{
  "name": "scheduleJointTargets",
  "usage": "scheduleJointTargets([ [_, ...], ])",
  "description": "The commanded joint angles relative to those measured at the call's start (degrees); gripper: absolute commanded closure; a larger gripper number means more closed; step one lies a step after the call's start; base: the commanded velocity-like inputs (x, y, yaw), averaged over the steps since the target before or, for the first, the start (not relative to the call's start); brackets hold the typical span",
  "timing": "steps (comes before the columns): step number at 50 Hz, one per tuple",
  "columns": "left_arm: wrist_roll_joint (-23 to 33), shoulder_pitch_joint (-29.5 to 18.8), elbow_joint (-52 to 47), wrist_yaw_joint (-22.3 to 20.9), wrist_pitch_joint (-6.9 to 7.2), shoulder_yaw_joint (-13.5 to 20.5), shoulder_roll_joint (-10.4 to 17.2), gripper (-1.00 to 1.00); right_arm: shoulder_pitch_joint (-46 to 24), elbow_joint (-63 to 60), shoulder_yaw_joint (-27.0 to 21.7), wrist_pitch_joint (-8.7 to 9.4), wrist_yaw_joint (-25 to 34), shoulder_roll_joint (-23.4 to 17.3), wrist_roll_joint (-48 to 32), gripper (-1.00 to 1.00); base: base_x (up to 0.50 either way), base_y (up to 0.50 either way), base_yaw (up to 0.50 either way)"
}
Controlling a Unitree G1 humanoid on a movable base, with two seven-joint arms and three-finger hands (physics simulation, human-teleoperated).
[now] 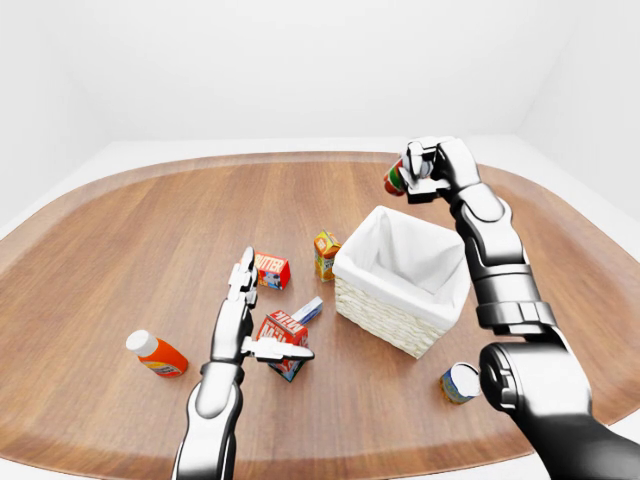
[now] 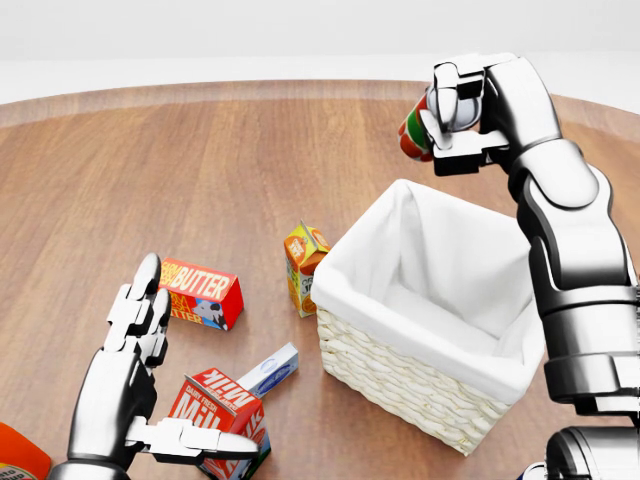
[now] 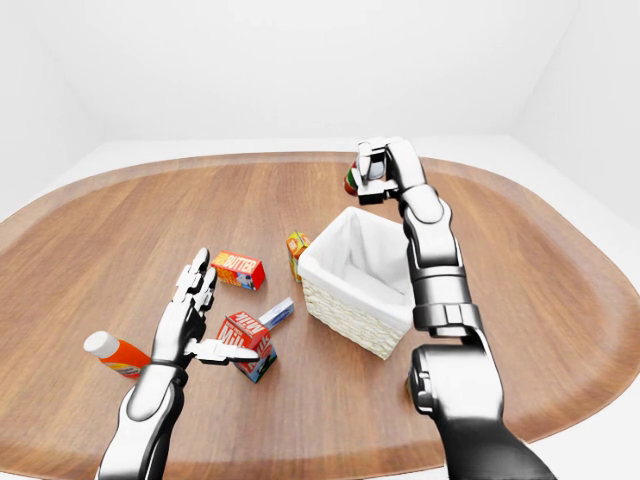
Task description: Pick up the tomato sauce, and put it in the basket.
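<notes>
Wooden oval table [image 1: 150,240]; right hand [image 2: 468,112] grips tomato sauce [image 2: 413,135] (cylindrical can) above woven basket [image 2: 400,375]; left hand [image 2: 135,370] open.

1. A butter box [image 2: 200,293] lies on the wooden table [image 2: 220,160].
2. At its 3 o'clock stands a small orange juice carton [image 2: 303,262].
3. At its 6 o'clock lies a tilted milk carton [image 2: 222,402], a small blue-and-white box [image 2: 270,371] beside it.
4. An orange bottle with a white cap [image 1: 157,353] lies at the milk's 9 o'clock.
5. A can [image 1: 459,383] sits at the table's 5 o'clock.
</notes>
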Motion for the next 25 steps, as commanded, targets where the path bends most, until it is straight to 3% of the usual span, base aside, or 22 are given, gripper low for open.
scheduleJointTargets([
  [1, -0.1, -0.1, 0.1, -0.1, 0.00, 0.2, 0.0, -1.00, -12.4, 29.9, 0.9, -1.31, -7.7, -0.6, -1.3, 1.00, 0.00, 0.00, 0.00],
  [3, -0.1, 0.0, 0.1, -0.1, 0.00, 0.1, 0.0, -1.00, -13.4, 32.7, 0.8, -2.55, -8.5, -0.8, -1.4, 1.00, 0.00, 0.00, 0.00],
  [9, -0.1, -0.1, 0.3, -0.1, 0.00, 0.1, 0.0, -1.00, -15.7, 37.8, 0.3, -3.88, -9.3, -1.3, -1.1, 1.00, 0.00, 0.00, 0.00],
  [25, -0.2, 0.1, -0.5, -0.2, 0.00, 0.0, 0.0, -1.00, -17.9, 43.0, -0.7, -5.69, -11.0, -1.5, -3.0, 1.00, 0.00, 0.00, 0.00],
])
